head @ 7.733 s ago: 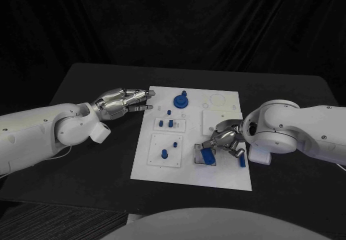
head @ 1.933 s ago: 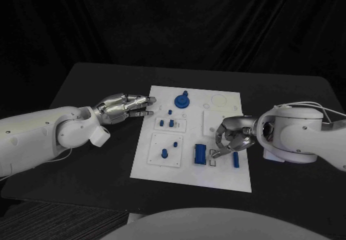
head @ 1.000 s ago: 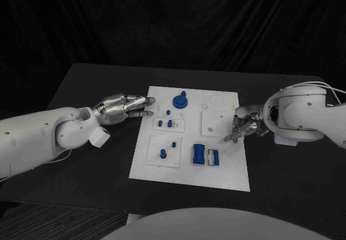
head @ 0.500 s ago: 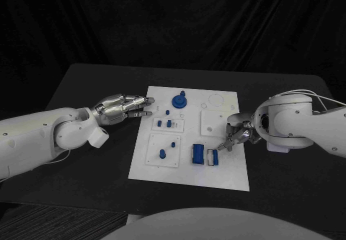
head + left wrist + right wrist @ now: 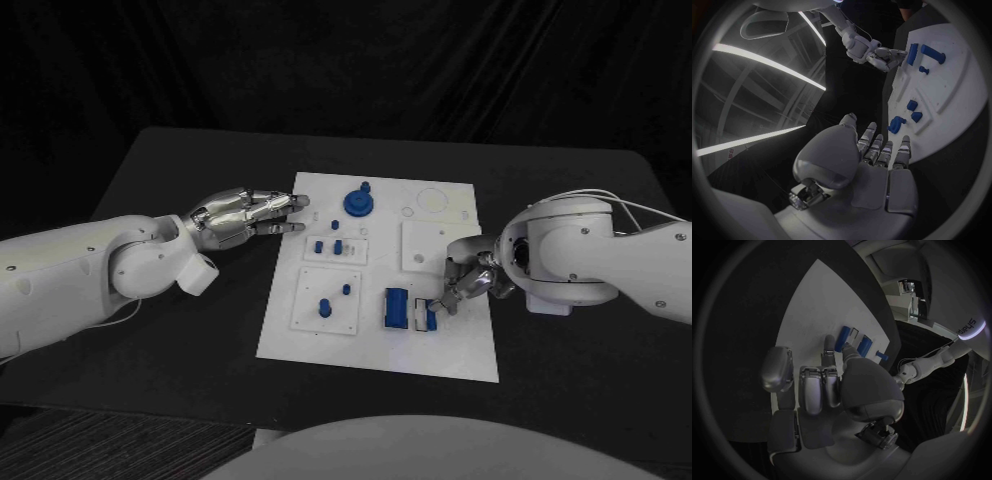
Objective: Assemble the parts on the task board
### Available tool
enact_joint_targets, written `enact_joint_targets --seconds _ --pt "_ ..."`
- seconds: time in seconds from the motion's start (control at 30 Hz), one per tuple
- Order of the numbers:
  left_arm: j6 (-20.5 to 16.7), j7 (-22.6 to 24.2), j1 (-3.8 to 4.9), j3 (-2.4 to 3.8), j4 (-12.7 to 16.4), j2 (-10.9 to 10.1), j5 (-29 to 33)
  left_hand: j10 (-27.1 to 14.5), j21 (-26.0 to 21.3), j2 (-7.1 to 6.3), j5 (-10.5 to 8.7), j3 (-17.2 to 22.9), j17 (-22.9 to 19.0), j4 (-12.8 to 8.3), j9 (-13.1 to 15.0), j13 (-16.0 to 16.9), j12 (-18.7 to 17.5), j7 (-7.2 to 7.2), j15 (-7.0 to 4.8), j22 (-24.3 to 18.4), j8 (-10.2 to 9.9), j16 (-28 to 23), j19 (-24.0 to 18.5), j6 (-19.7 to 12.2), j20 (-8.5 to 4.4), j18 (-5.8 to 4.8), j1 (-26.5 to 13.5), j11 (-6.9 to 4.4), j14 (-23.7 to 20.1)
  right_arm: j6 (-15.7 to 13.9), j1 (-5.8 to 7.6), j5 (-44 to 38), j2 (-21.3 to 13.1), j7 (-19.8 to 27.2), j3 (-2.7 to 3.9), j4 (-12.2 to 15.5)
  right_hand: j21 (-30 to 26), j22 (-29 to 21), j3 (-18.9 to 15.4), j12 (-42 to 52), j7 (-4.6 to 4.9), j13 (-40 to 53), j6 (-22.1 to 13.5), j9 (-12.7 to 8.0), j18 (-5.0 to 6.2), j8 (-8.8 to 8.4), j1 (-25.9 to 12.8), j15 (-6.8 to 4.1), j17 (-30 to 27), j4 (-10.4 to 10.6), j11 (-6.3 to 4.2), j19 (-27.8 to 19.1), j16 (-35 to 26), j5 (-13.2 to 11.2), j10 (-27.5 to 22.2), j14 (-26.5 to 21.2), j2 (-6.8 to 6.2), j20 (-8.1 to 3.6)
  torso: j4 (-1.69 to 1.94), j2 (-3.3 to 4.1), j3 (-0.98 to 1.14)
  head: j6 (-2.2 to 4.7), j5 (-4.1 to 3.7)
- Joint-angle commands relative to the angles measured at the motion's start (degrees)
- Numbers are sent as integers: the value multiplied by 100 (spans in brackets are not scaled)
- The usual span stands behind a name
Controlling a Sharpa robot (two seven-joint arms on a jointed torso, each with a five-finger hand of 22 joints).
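Note:
The white task board [image 5: 447, 350] lies mid-table. My right hand [image 5: 469, 278] is at the board's right side, fingertips down by the narrow white slot [image 5: 423, 314] beside the seated blue block [image 5: 397, 308]. In the right wrist view a slim blue bar [image 5: 844, 338] sits between a finger and the thumb of that hand [image 5: 836, 390], next to the block [image 5: 865, 345]. My left hand [image 5: 245, 213] holds nothing, and its fingertips hover over the board's upper left edge. The left wrist view shows the left hand [image 5: 861, 165] and, beyond it, the right hand [image 5: 876, 54] by the bar [image 5: 912, 54].
A round blue gear with a peg [image 5: 359, 204] stands at the board's far end. Small blue pegs [image 5: 330, 245] and two more blue parts [image 5: 335, 300] sit in the left panels. Black table [image 5: 216, 340] surrounds the board on all sides.
The slim blue bar that lay at the board's right edge is gone from there. My right hand rose beside the board, then came down and left to the slot. The left hand stayed still.

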Motion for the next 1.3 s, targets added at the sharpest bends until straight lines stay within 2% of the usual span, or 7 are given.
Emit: enact_joint_targets --seconds 0.03,0.27,0.63,0.8,1.07,1.17,1.3 --pt "62 51 -6 5 11 6 31 17 20 15 -13 10 8 34 9 8 32 -2 10 2 22 37 28 27 28 105 -20 23 35 38 -33 66 27 -112 0 -15 -20 805 72 20 -12 1508 72 0 27 -15 40 -45 1508 -68 -71 16 15 228 600 594 35 -44 -3 -5 -4 -1 4" --pt "64 42 -6 5 17 0 31 17 20 15 -13 10 8 34 9 8 32 -2 10 2 22 37 28 27 28 105 -20 23 35 34 -82 68 89 -119 0 -86 -49 800 374 20 -60 1508 108 105 31 19 87 -82 1508 -255 -116 18 15 869 600 594 42 -82 2 -1 -2 -1 5" --pt "74 21 -6 5 14 4 31 17 20 15 -13 10 8 34 9 8 32 -2 10 2 22 37 28 27 28 105 -20 23 35 21 -141 69 140 -126 0 -155 -197 765 757 20 -76 1508 82 280 52 67 -100 -99 1508 -314 -133 -8 15 1366 600 594 -3 -97 6 -2 -3 -1 0" --pt "86 3 -6 5 12 8 31 16 20 16 -9 15 6 33 7 5 24 3 14 -4 23 36 29 11 29 103 -22 30 32 14 -154 69 150 -128 0 -166 -244 753 885 20 -57 1508 45 350 57 69 -350 -89 1508 -240 -118 -13 15 1442 600 594 -73 -91 1 1 -4 -1 0" --pt "100 -19 -6 5 9 11 31 15 22 15 -9 16 7 33 6 5 23 3 16 1 23 39 32 6 30 102 -22 30 34 21 -160 -42 138 -130 0 -168 -333 732 1328 20 -40 1508 -101 507 68 56 -485 -80 1508 -410 -107 -16 15 1894 600 594 -264 -86 0 5 0 -1 -1" --pt "104 -32 -6 5 10 7 31 15 22 15 -9 16 7 33 6 5 23 3 16 1 23 39 32 6 30 102 -22 30 34 53 -161 -272 124 -134 0 -150 -360 726 1401 20 -15 1508 -188 537 70 29 -527 -70 1508 -463 -87 -18 15 1858 600 594 -350 -77 0 2 2 -1 6" --pt "112 -42 -7 5 10 2 31 15 22 15 -8 16 7 32 5 5 24 3 17 0 22 39 32 2 30 102 -22 31 33 97 -162 -708 128 -142 0 -111 -583 666 1532 20 153 1508 -660 547 94 -178 -523 33 1413 -681 53 -59 -29 1277 600 574 -562 -4 -1 1 0 -1 14"
